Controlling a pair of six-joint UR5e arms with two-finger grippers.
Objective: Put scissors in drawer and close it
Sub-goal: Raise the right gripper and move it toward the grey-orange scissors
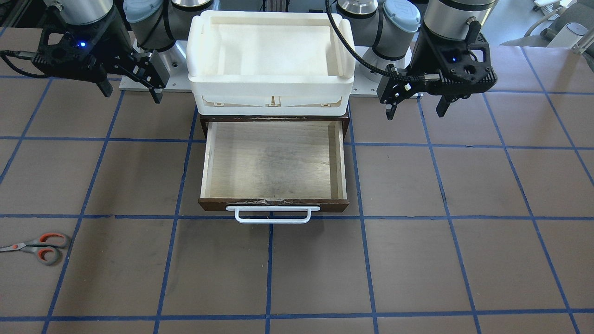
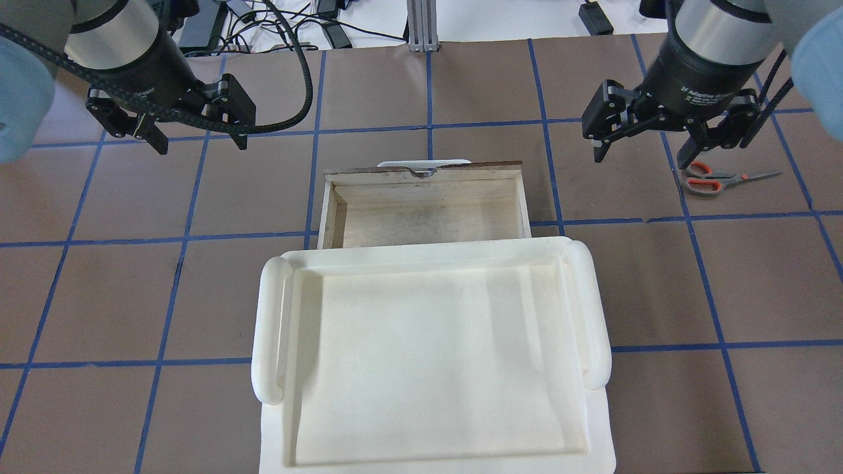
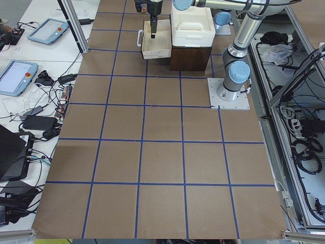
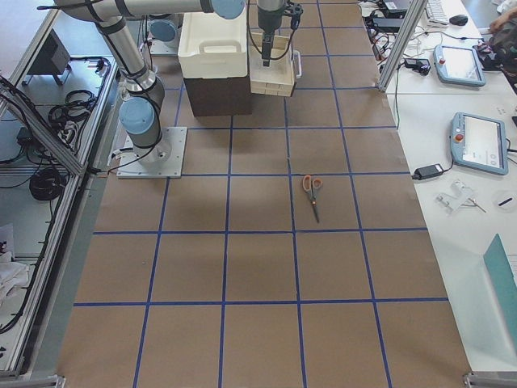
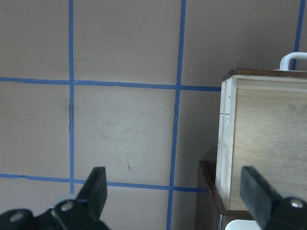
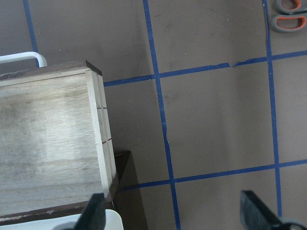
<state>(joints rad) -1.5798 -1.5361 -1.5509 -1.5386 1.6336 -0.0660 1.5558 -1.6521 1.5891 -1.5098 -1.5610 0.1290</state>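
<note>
I am looking at the scissors [image 2: 724,179], which are lying flat on the table [image 2: 461,85] well out on the robot's right side, far from the drawer [image 1: 274,160] and farther from the base than either gripper. Their long axis is running across the table. The grey, orange-lined loops are pointing back toward the drawer and the blades toward the table's right end. The right gripper [image 2: 641,158] is hovering above the table between the drawer and the scissors, with its jaws spread wide and nothing in them. In the right wrist view the loops are showing only at the top right corner, so I am judging that the scissors lie forward and to the right of it. The left gripper [image 2: 199,143] is equally wide and empty, hanging on the far side of the drawer, so I am treating the right arm as the one to reach. I would be turning its wrist so the jaws close across the scissors' axis. The drawer is standing pulled out with its white bar handle [image 1: 273,214] facing away from the robot, and its plywood floor is bare. The white plastic bin [image 1: 271,86] is sitting on top of the dark brown cabinet [image 1: 274,118], and it is holding nothing either.
</note>
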